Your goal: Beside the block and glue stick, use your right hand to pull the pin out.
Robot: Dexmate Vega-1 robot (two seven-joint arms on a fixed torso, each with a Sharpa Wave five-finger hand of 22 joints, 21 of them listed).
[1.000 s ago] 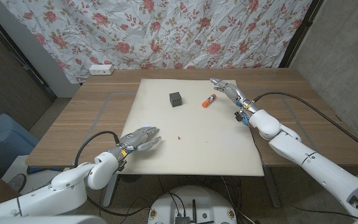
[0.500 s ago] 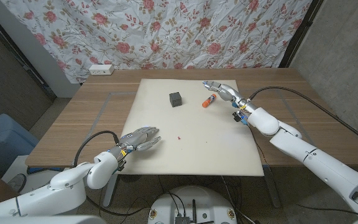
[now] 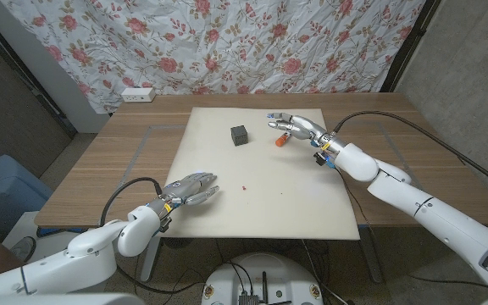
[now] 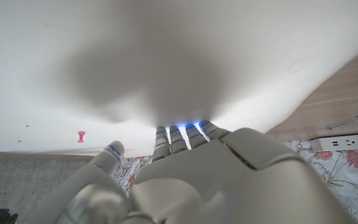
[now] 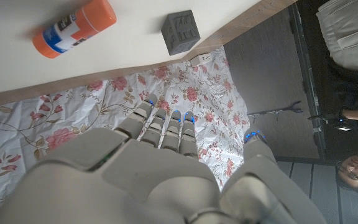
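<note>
- A mat [image 3: 265, 199] lay on the table [image 3: 100, 165].
- The block [image 3: 240, 135] sat on the mat's far part, the glue stick [image 3: 283, 138] to its right.
- The pin [image 3: 243, 185] stood nearer the front, well apart from both.
- The right hand [image 3: 293, 125] hung over the glue stick.
- The left hand [image 3: 190, 190] was at the mat's front left edge, left of the pin.

The pin [image 3: 243, 184] was only a tiny pink speck at the centre of the head view, too small to show its shape. In the left wrist view the pin [image 4: 81, 135], at left of centre, was small and soft-edged. The glue stick [image 3: 281, 140], right of centre in the upper part of the head view, was partly covered by the right hand [image 3: 295, 125]. A person [image 5: 353, 112] was cut off by the right edge of the right wrist view.
</note>
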